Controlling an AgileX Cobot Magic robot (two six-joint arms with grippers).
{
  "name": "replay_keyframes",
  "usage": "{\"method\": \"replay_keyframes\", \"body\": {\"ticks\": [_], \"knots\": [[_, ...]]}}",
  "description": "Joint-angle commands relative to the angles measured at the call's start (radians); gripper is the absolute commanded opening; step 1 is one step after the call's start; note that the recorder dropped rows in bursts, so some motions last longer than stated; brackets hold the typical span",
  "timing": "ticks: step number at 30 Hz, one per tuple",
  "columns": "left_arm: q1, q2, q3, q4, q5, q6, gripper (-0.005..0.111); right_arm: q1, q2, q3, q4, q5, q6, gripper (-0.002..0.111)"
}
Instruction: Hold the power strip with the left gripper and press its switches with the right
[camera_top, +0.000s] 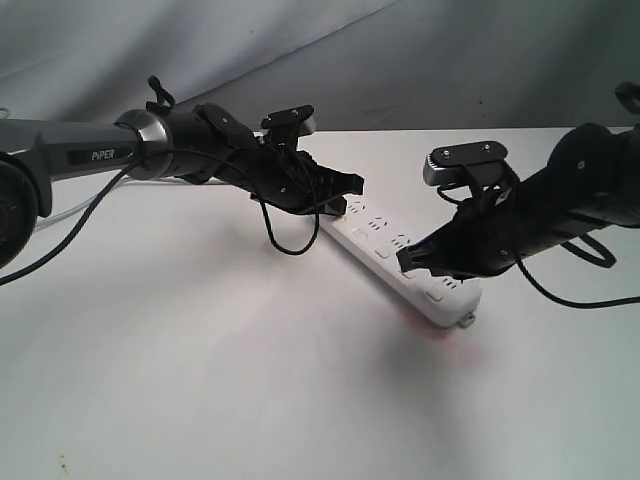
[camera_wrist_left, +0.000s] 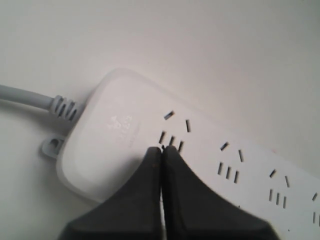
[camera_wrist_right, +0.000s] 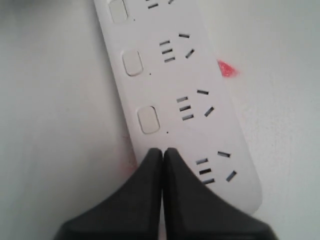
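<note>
The white power strip (camera_top: 372, 232) lies slanted on the table. My left gripper (camera_top: 352, 184) is shut, and its joined tips (camera_wrist_left: 162, 149) rest on the strip's top (camera_wrist_left: 110, 145) by the first outlet group, near the grey cable (camera_wrist_left: 25, 95) and the mounting tab (camera_wrist_left: 51, 145). My right gripper (camera_top: 404, 262) is also shut. Its tips (camera_wrist_right: 162, 151) hover just above the strip's switch edge (camera_wrist_right: 165, 80) beside the last outlet group. Three switches (camera_wrist_right: 148, 119) show in a row beyond the tips. Whatever lies under the fingers is hidden.
The strip lies on a white tabletop (camera_top: 220, 380) with a grey cloth backdrop (camera_top: 450, 60) behind its far edge. A red spot (camera_wrist_right: 226, 68) marks the table beside the strip. A small tab (camera_top: 466, 321) sticks out at the strip's near end.
</note>
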Motion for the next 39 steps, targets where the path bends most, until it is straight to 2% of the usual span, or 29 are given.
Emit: {"method": "replay_keyframes", "body": {"ticks": [1,39], "knots": [[-0.004,0.001,-0.004,-0.004,-0.001,-0.001,0.000,0.004,0.000,0.004,-0.010,0.054,0.012,0.000],[-0.004,0.001,-0.004,-0.004,-0.002,-0.024,0.000,0.004,0.151,0.004,-0.076,0.042,0.048,0.000]]}}
